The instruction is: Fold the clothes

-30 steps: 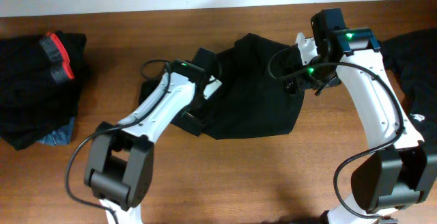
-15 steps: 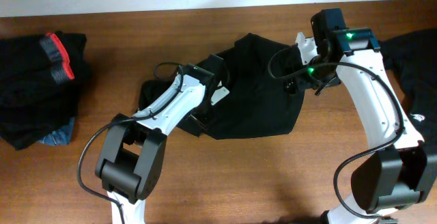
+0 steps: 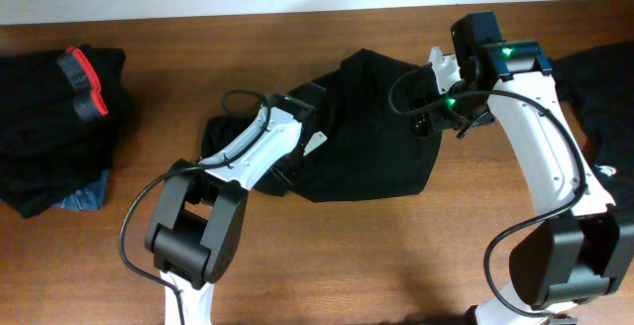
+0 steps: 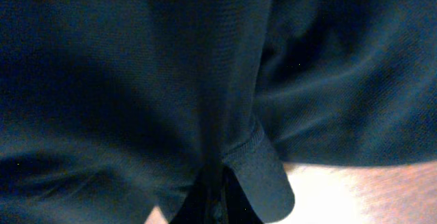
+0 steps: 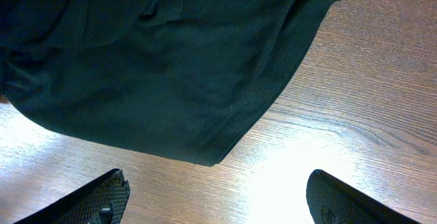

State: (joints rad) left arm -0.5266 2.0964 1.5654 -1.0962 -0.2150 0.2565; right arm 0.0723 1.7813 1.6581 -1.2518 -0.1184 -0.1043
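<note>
A black garment [image 3: 371,152] of the clothes lies crumpled mid-table. My left gripper [image 3: 291,168] is down at its left part. In the left wrist view the jaws [image 4: 218,207] are shut on dark fabric beside a ribbed hem [image 4: 263,173]. My right gripper [image 3: 438,117] hovers over the garment's upper right side. In the right wrist view it [image 5: 218,195] stands open above bare wood, just off the garment's edge [image 5: 205,152], with nothing between its fingers.
A pile of dark clothes [image 3: 50,137] with a red-orange band [image 3: 87,82] sits at the far left, a blue piece [image 3: 84,198] under it. Another black garment [image 3: 606,87] lies at the right edge. The wooden table [image 3: 396,256] runs along the front.
My left gripper has gone from open to shut on the garment's fabric, and its arm has swung a little to the right. The right arm has not moved.
</note>
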